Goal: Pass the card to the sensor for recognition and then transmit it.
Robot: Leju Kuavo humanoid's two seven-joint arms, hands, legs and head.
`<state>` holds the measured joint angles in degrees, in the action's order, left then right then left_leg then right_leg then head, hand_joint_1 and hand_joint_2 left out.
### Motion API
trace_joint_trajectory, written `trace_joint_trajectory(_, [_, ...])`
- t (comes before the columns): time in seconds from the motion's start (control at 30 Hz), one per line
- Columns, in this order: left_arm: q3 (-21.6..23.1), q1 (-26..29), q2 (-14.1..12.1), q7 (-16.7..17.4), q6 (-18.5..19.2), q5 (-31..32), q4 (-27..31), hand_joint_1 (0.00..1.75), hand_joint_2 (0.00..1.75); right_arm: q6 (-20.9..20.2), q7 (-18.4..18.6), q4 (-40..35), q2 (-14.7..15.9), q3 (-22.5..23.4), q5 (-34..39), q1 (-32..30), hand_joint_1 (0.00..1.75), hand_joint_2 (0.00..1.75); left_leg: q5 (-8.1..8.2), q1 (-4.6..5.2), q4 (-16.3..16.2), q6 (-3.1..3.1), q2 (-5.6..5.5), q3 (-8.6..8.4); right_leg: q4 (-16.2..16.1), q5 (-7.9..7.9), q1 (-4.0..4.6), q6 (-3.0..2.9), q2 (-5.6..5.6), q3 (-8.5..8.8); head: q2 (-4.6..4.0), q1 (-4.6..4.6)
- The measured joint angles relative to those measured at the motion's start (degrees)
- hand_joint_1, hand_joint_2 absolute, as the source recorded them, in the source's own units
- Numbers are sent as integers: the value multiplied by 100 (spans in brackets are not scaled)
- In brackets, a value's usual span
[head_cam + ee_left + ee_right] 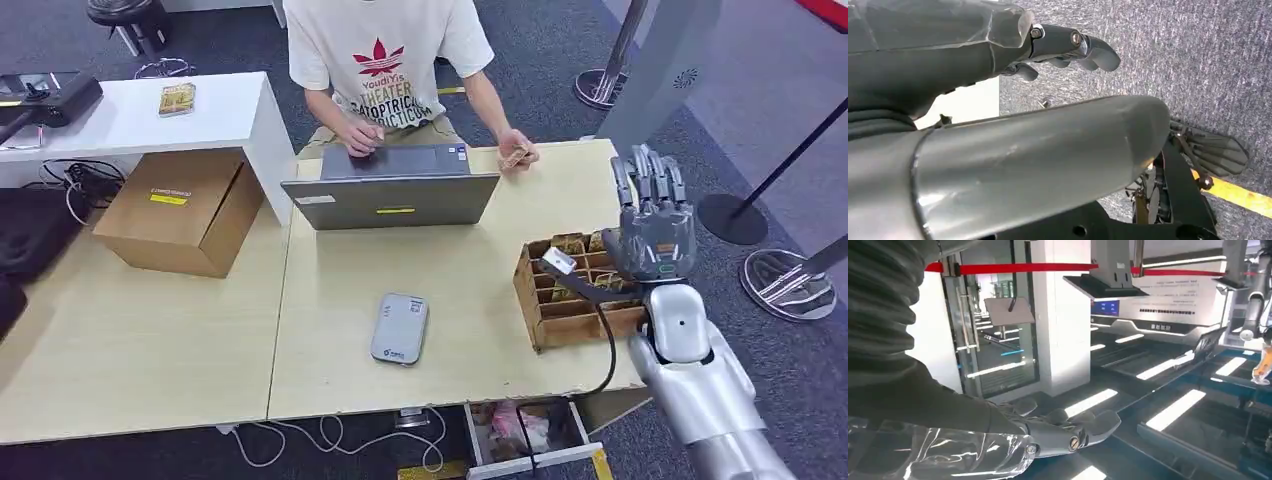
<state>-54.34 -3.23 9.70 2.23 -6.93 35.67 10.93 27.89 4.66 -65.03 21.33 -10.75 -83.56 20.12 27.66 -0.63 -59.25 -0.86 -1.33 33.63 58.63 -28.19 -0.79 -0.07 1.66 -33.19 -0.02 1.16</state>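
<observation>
The person's white shirt (385,50) reads "THEATER" under a red leaf. The right hand (652,225) hovers with fingers straight and apart, holding nothing, above the wooden card box (562,320) at the table's right; cards (570,245) stand in its compartments left of the palm. The rounded grey sensor (400,328) lies left. The left hand (1068,47) hangs empty, fingers loosely extended.

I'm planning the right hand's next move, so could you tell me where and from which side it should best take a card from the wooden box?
Judging by the head view, the cards stand on edge in the wooden box, top edges exposed. Probably pinch one card's top edge from above and lift straight up. The right hand hovers over the box with fingers extended, holding nothing.
</observation>
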Motion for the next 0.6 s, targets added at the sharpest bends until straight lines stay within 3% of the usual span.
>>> trace_joint_trajectory(0.2, [-9, -1, 0, 0, 15, 24, 0, 0, 0, -423, -61, -818, 205, 129, 251, -514, 0, 175, 0, 0, 0, 0, 1, 1, 0, -1, 0, 1, 1, 0, 0, 2])
trace_joint_trajectory(0.33, [-11, 0, -2, -11, 48, 37, 0, 0, 0, -934, -349, -1212, 258, 140, 784, -760, 0, 175, 1, 0, 1, 0, 1, 1, 0, -2, 0, 1, 1, 0, 0, 0])
trace_joint_trajectory(0.6, [-13, 0, -7, -37, 83, 68, 0, 0, 0, -1475, -645, -1529, 291, 125, 1475, -949, 0, 175, 0, 0, 1, 0, 1, 1, 1, -1, 0, 1, 0, 1, 0, 2])
